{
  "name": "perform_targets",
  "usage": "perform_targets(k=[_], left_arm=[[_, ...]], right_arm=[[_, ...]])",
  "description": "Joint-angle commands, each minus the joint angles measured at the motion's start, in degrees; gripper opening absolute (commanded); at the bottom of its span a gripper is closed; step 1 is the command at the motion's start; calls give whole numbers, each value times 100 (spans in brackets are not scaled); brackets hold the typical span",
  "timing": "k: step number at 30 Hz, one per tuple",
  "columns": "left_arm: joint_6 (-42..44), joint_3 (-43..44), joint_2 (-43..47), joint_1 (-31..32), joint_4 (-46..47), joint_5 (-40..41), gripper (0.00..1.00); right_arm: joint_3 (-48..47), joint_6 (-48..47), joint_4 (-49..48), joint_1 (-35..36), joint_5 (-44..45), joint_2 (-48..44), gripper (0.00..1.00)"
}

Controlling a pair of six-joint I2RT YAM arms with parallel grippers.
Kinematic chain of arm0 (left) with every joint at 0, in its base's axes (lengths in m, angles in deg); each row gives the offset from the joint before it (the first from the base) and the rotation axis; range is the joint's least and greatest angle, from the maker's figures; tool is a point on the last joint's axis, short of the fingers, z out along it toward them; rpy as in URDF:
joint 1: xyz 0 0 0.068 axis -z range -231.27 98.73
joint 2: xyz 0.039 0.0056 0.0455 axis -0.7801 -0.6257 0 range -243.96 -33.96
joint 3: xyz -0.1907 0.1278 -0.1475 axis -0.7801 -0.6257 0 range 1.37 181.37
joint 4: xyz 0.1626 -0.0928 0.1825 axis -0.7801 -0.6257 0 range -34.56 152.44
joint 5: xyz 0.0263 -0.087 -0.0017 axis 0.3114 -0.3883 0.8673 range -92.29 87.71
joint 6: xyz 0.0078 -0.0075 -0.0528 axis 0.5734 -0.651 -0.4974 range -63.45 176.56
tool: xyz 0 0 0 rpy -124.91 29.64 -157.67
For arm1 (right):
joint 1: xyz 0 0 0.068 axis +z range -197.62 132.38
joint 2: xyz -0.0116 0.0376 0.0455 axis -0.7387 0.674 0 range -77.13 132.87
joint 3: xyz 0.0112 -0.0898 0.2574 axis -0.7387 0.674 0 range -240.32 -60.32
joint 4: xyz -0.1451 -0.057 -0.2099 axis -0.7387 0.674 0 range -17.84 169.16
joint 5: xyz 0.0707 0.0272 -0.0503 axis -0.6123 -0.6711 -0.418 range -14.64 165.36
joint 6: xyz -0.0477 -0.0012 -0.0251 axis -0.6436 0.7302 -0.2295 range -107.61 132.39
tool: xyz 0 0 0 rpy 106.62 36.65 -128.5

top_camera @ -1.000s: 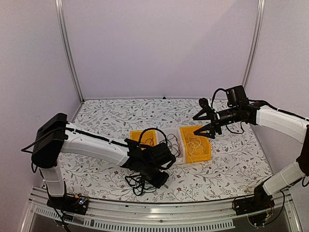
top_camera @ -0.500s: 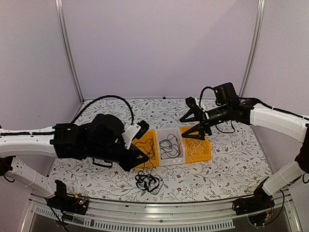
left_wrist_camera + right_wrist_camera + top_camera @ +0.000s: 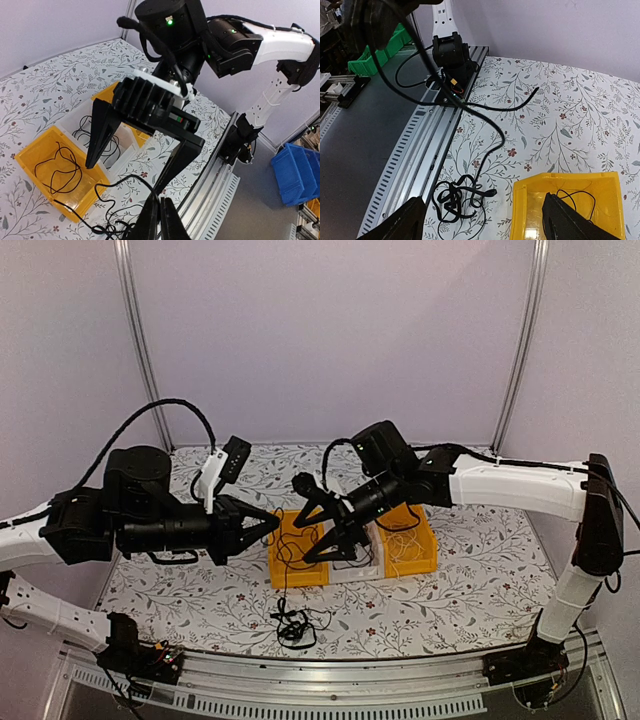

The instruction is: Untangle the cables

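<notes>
1. The tangle (image 3: 292, 625) lies on the table (image 3: 470, 580) near its front edge, just in front of the yellow bin (image 3: 298, 578); one strand of black cable (image 3: 284, 585) rises from it towards the left gripper (image 3: 268, 525).
2. Sorted cables already lie loose in the yellow bin, the clear bin (image 3: 352, 572) beside it and the second yellow bin (image 3: 415, 562).
3. The cable looks thin, light and limp; I judge it will sag and drag the whole knot along rather than hold any shape; it is probably a little slick, so a firm pinch is wanted.
4. Best hold, in my view: one loop at the knot's edge or a free end, well apart from the raised strand, so the two holds can pull against each other.
5. Left gripper: fingers pressed together, and in its own wrist view the strand runs right to the tips; it appears to be pinching the black cable, high above the table.
6. Right gripper (image 3: 303, 522): jaws spread wide, holding and touching nothing; it hangs in the air over the yellow bin, facing the left gripper, with the tangle below and between its fingers in the wrist view.
</notes>
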Motion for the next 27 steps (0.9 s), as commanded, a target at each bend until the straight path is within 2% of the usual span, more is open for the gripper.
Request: perform_targets(k=[1,11,17,23,27], left_arm=[[176,256,217,58,33,273,0],[442,1300,365,56,5,537,0],[850,2424,-3,58,-238,698,0],[1434,3795,-666,57,-421,876,0],[1768,4444,-965,56,-309,1150,0]], right_arm=[[-244,319,-125,290,-186,371,85],[113,1859,-1660,642,-542,1101,79],[28,2026,-1961,1074,-635,1688,78],[-66,2170,-2118,1216,-617,2420,63],[53,2092,-2118,1217,-446,2428,61]])
